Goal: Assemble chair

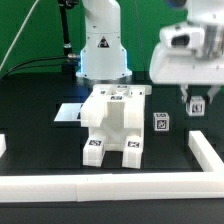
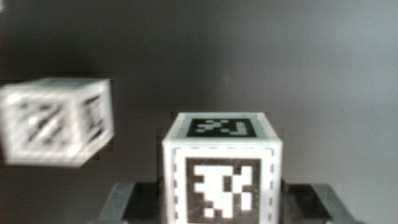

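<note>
Black tabletop [image 1: 40,150]: every part is carried on it, and a hard, flat surface is offered for setting pieces down.
White chair body [image 1: 113,125]: it is seen at the middle of the tabletop, joined from chunky slabs. It is judged stiff and the heaviest item here. It would probably be better steadied than lifted, and broad opposite faces would be taken if a grip were needed.
Hand [image 1: 196,100]: it is hung toward the exterior view's right, well apart from the chair body. It is pinched on a small block, with the dark fingers [image 2: 313,200] pressed against two opposite sides.
Held block [image 2: 222,160]: it is kept upright and, it appears, clear of the tabletop, with tags shown on the top and front. It is judged light, rigid and smooth-skinned, so slip is best guarded against by a square grip on parallel faces.
Loose block [image 1: 160,122]: it is stood on the tabletop between chair body and hand, touching neither. The same handling is expected: light, hard, and taken across flat sides.
</note>
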`<control>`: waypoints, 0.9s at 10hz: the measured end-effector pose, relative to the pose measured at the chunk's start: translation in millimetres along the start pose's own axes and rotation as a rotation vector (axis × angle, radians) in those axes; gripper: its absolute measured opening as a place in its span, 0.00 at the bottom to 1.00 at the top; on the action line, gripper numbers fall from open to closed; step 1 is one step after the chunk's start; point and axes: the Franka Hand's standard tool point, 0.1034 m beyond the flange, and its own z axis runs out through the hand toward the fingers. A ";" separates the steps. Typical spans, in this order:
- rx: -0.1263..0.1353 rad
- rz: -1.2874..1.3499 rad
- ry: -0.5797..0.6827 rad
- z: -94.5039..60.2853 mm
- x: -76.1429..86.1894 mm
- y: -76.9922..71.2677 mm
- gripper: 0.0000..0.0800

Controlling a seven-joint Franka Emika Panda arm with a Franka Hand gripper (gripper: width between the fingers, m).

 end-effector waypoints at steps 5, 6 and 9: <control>0.035 -0.030 0.028 -82.3 17.7 52.8 0.35; 0.034 -0.033 0.025 -80.6 17.0 51.5 0.35; 0.012 -0.148 0.048 -89.7 31.5 74.8 0.35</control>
